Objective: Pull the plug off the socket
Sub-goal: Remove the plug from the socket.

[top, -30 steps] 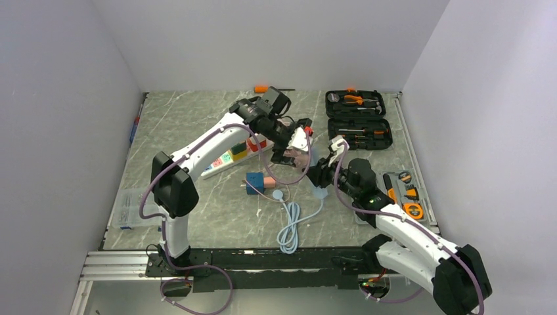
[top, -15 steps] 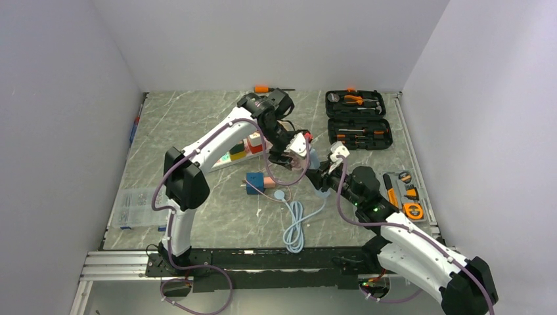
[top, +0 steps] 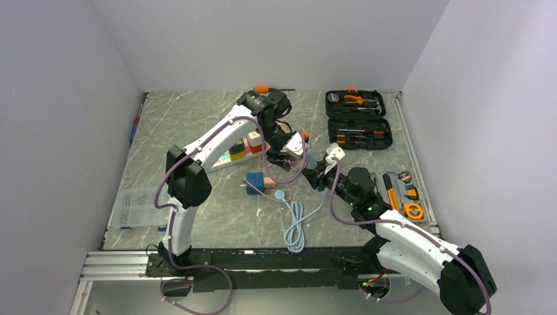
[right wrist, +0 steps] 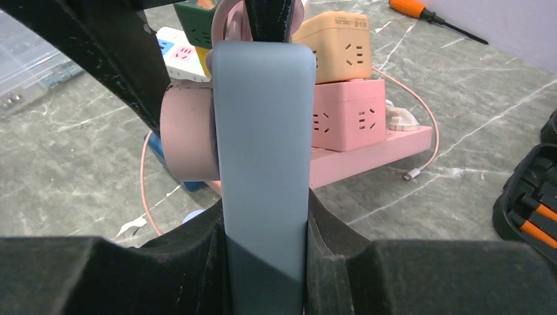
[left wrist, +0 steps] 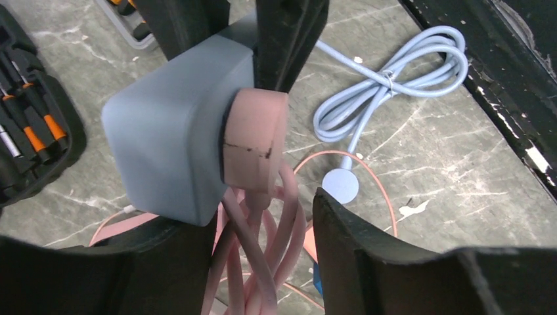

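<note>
A blue-grey socket block [right wrist: 263, 131] stands upright between the fingers of my right gripper [right wrist: 263, 216], which is shut on its two flat sides. A pink round plug [right wrist: 187, 141] sits in the block's left face. In the left wrist view the same plug [left wrist: 253, 141] sticks out of the socket [left wrist: 171, 151], and its pink cable [left wrist: 263, 243] hangs in loops between my left gripper's jaws [left wrist: 263, 216]. The left finger lies against the cable and the block's lower edge. A gap shows between the cable and the right finger [left wrist: 368, 256]. In the top view both grippers meet at mid-table [top: 305, 161].
A pink power strip with coloured cube sockets [right wrist: 341, 105] lies behind the grippers. A coiled blue cable [left wrist: 387, 85] and a blue-and-pink adapter [top: 256, 182] lie on the marble table. An open tool case [top: 358, 118], a screwdriver [top: 266, 88], a tape-measure tray [top: 404, 193] and a clear box [top: 134, 207] sit around the edges.
My left gripper's jaws have narrowed around the pink plug's cable. The right gripper has barely moved, with the socket still in it.
</note>
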{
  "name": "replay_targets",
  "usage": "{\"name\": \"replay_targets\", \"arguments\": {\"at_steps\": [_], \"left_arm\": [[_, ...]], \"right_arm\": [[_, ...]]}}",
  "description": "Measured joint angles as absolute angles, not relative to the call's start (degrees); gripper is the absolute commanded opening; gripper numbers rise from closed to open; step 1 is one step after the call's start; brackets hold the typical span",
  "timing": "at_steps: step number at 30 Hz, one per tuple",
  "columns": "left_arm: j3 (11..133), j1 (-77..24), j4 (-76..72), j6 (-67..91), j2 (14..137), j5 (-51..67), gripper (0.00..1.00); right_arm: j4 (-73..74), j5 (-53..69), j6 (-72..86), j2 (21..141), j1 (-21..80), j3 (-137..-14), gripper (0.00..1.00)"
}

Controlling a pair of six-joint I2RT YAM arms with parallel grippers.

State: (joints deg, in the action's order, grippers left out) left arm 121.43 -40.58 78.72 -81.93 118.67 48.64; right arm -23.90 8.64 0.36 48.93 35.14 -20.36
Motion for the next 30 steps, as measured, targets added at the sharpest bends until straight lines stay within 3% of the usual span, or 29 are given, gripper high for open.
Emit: {"name": "replay_targets", "arguments": {"at_steps": [3, 7, 10, 11, 12, 30], "left_arm": [[120.9, -40.6, 80.2, -82.6, 118.7, 48.6, 0.64], [120.9, -40.5, 80.9, -83.2, 118.7, 48.6, 0.52], [120.9, -40.4, 80.4, -82.9, 118.7, 48.6, 0.31], [120.9, -40.4, 80.1, -82.4, 118.7, 48.8, 0.10], [120.9, -40.3, 79.7, -81.8, 118.7, 49.0, 0.02], [120.9, -40.1, 81.4, -87.6, 118.4, 49.4, 0.00]], "right_arm": [[-24.9, 9.5, 0.4, 50.1, 35.1, -20.4, 0.00], [-25.5, 10.1, 0.5, 50.4, 35.1, -20.4, 0.00], [-26.1, 10.4, 0.6, 50.4, 35.1, -20.1, 0.00], [-26.2, 10.5, 0.6, 50.4, 35.2, -19.9, 0.00], [-26.2, 10.6, 0.6, 50.4, 35.3, -19.8, 0.00], [-31.5, 8.4, 1.4, 52.3, 35.6, -18.0, 0.00]]}}
